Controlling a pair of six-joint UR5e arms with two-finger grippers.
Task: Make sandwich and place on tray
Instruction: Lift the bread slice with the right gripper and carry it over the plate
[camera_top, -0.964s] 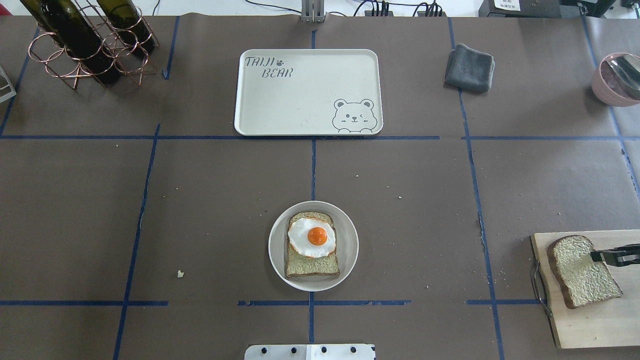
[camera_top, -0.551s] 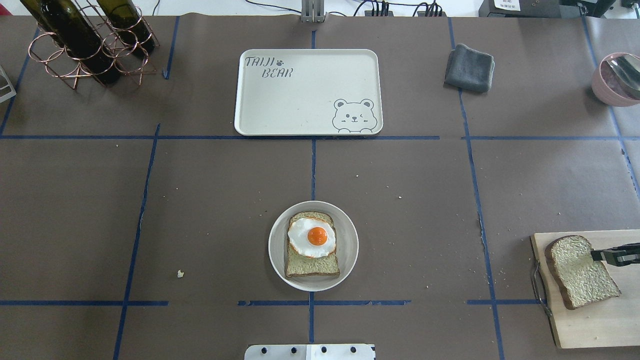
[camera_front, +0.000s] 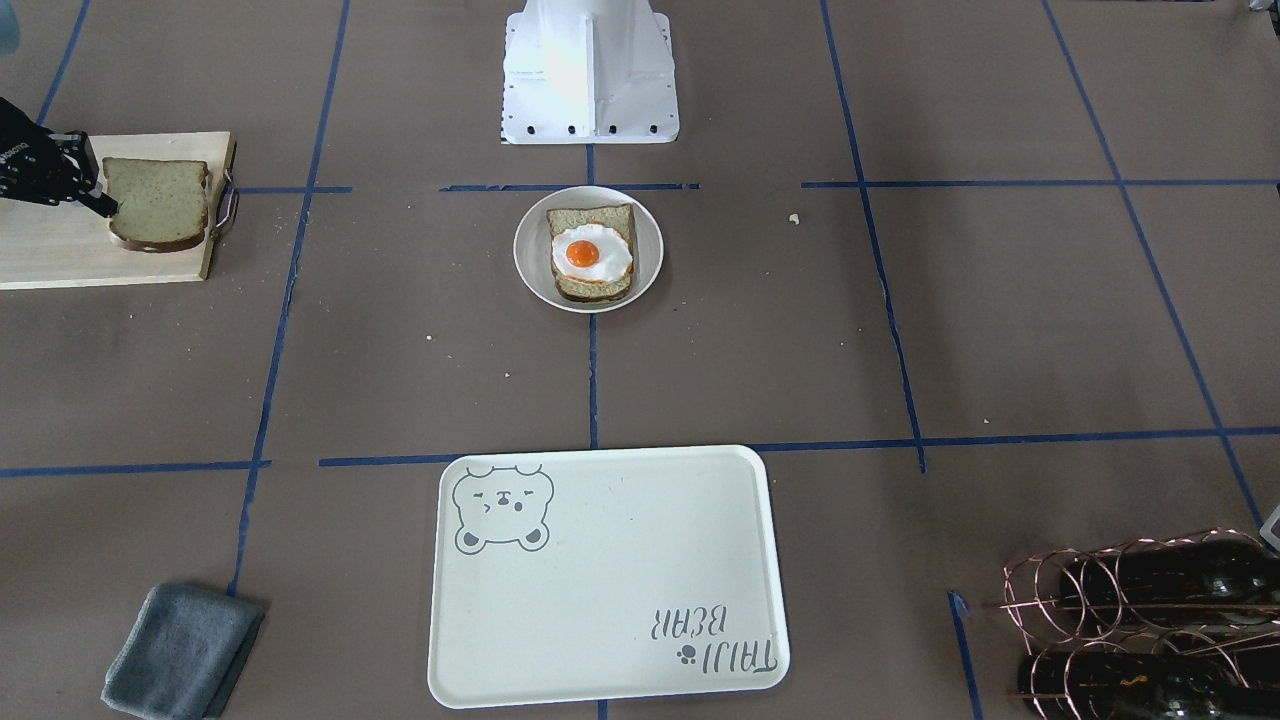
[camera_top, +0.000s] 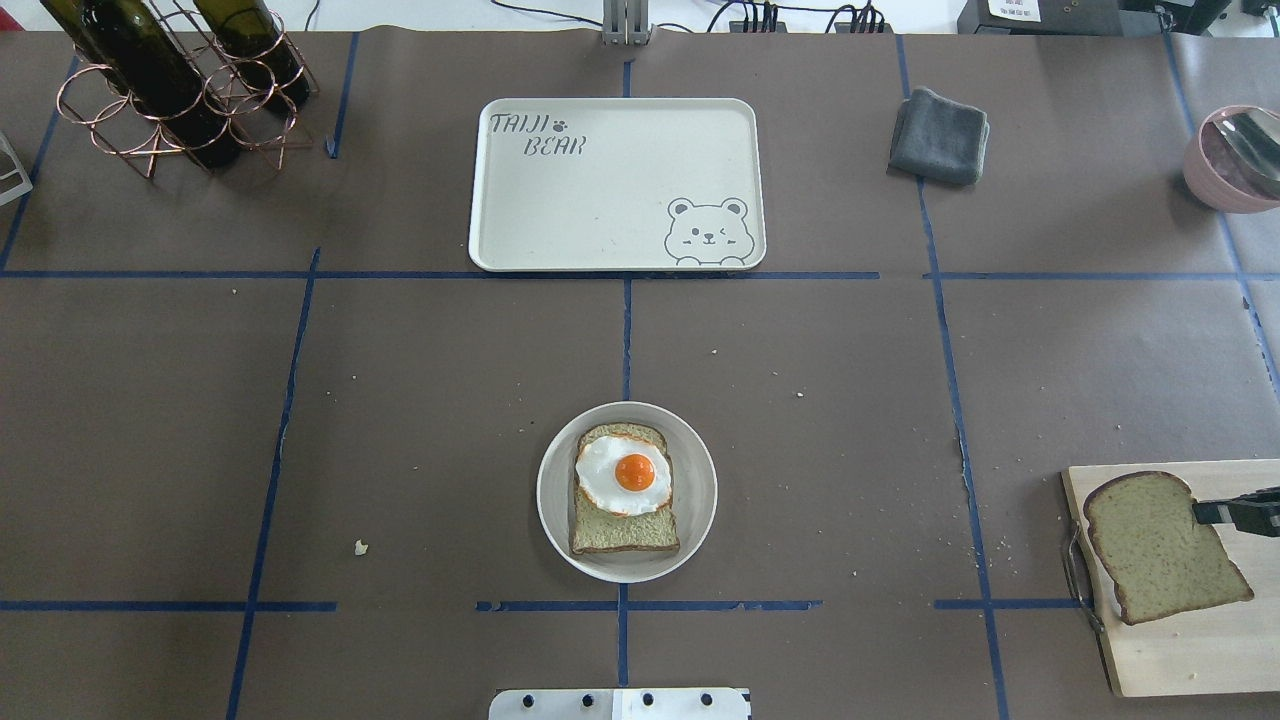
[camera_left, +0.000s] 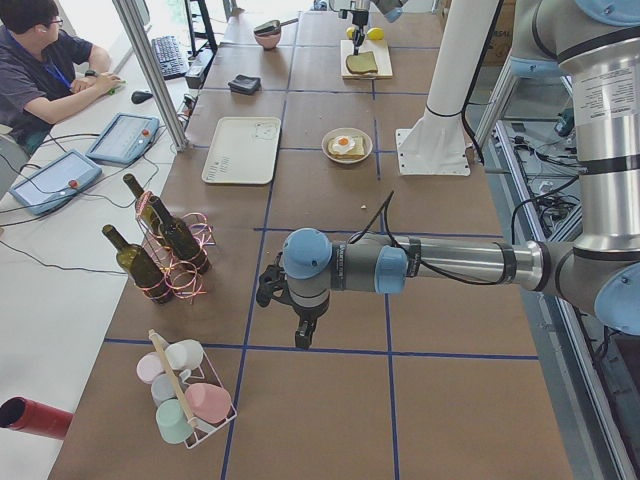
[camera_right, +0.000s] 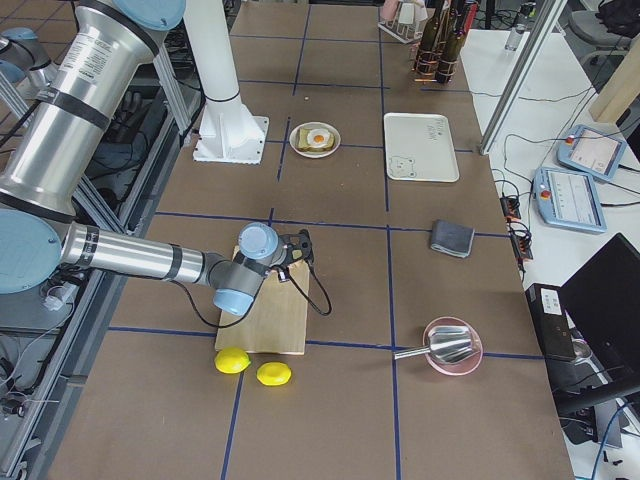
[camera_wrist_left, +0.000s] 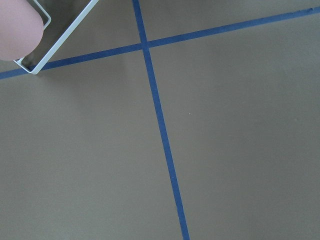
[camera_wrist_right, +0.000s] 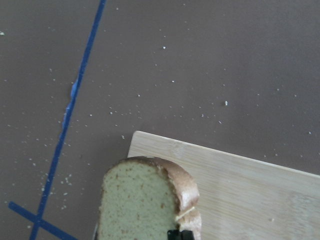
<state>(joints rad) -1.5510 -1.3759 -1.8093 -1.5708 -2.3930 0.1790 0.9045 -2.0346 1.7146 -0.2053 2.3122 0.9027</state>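
Note:
One bread slice (camera_top: 622, 535) lies on a small round white plate (camera_top: 695, 520) near the front centre, with the fried egg (camera_top: 625, 474) on top of it. The second bread slice (camera_top: 1155, 550) is over the wooden cutting board (camera_top: 1180, 650) at the right edge. My right gripper (camera_top: 1200, 513) is shut on its right edge and holds it just above the board; the front-facing view (camera_front: 105, 208) shows the same grip. The cream bear tray (camera_top: 600, 200) sits bare at the back centre. My left gripper (camera_left: 300, 338) hangs over the table far to the left; I cannot tell its state.
A copper rack with wine bottles (camera_top: 170, 80) stands at the back left. A folded grey cloth (camera_top: 938, 136) lies right of the tray. A pink bowl with a spoon (camera_top: 1225, 160) is at the far right. Two lemons (camera_right: 232, 361) lie beside the board. A cup rack (camera_left: 185, 400) stands near the left arm.
The slice in my right gripper has come up off the board and tipped flatter toward the camera, shifting slightly left. The plate, egg and tray have not moved.

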